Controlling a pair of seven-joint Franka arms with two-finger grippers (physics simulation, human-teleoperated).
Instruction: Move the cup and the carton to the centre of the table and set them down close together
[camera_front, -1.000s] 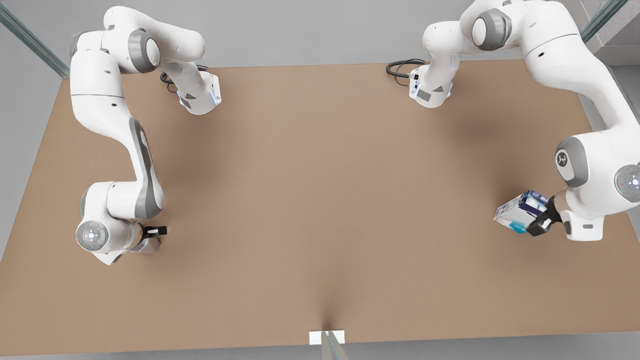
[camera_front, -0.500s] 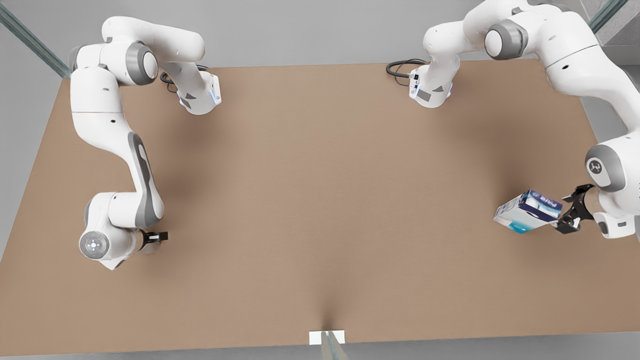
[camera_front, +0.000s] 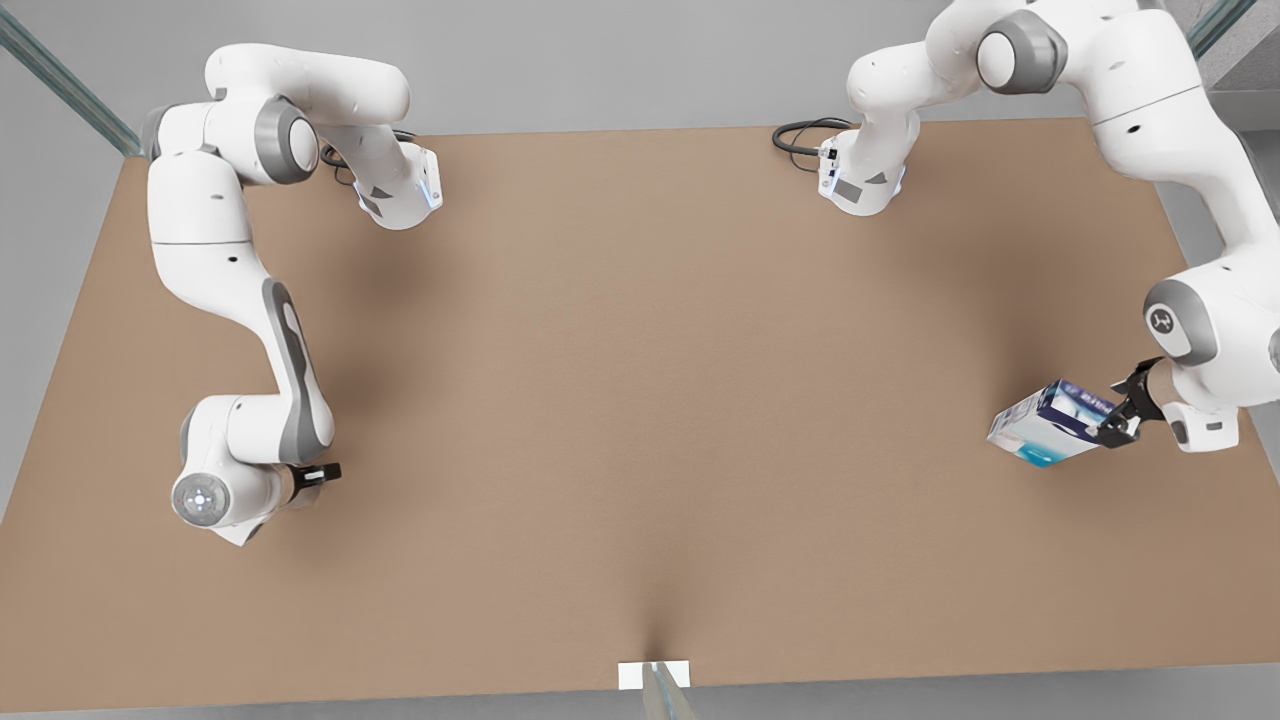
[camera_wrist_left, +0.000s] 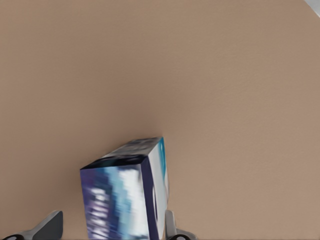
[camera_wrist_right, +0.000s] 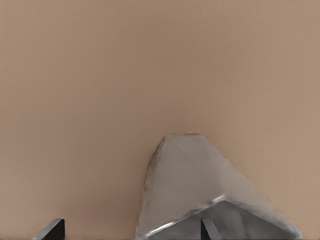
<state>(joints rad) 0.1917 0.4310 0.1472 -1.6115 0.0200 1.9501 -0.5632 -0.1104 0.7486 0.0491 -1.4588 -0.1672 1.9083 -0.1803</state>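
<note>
The carton (camera_front: 1048, 424) lies tilted on its side on the table (camera_front: 640, 400), near the front view's right edge. My left gripper (camera_front: 1120, 420) is at the carton's right end. In the left wrist view the carton (camera_wrist_left: 125, 195) sits between the open fingers (camera_wrist_left: 50, 225) of the left gripper (camera_wrist_left: 110, 225), with a gap on one side. My right gripper (camera_front: 315, 473) is low at the front view's left. The silvery cup (camera_wrist_right: 195, 185) lies in front of the right gripper (camera_wrist_right: 129, 229), which is open, with one finger (camera_wrist_right: 209, 228) at the cup's mouth.
Both arm bases (camera_front: 400, 195) (camera_front: 860, 180) stand along the table's far edge, with a black cable (camera_front: 800, 135) by the right one. A small white marker (camera_front: 655, 675) sits at the near edge. Wide bare tabletop lies between the arms.
The left gripper drew back off the carton toward the front view's right, then came in again at its end; the carton stayed put. The right arm's wrist shifted slightly.
</note>
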